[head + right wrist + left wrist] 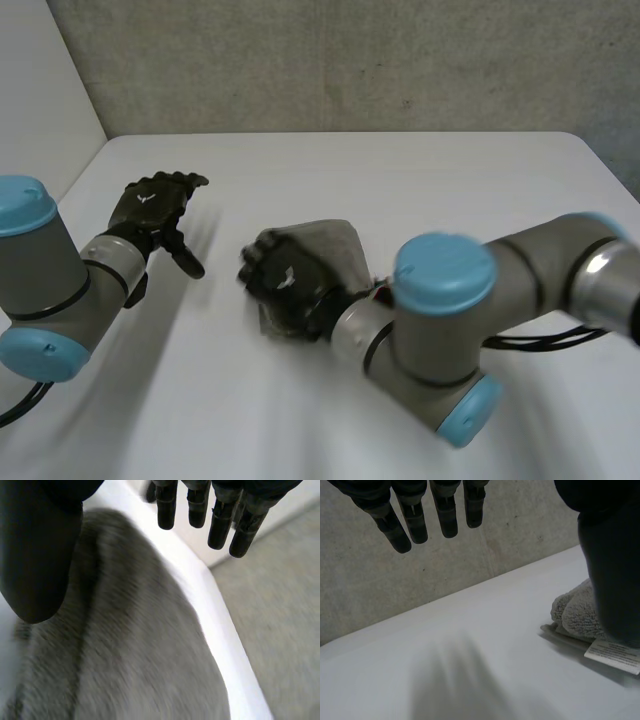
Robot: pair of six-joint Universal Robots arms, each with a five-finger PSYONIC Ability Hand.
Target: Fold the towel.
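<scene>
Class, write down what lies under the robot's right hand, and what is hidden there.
The grey towel lies under the open right hand, on the white table. The hand covers part of the towel, so contact between palm and cloth cannot be seen.

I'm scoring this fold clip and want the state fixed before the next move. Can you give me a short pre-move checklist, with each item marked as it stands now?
1. The towel lies on the table, bunched into a compact bundle: ok.
2. The right hand is over the towel with its fingers straight, gripping nothing: ok.
3. Right hand actually pressing on the towel: cannot tell.
4. The left hand is open and apart from the towel, off to its side: ok.
5. Towel edges lined up: cannot tell, as the right hand covers part of it.
6. Label tucked in: not ok, as it pokes out at the towel's edge.
</scene>
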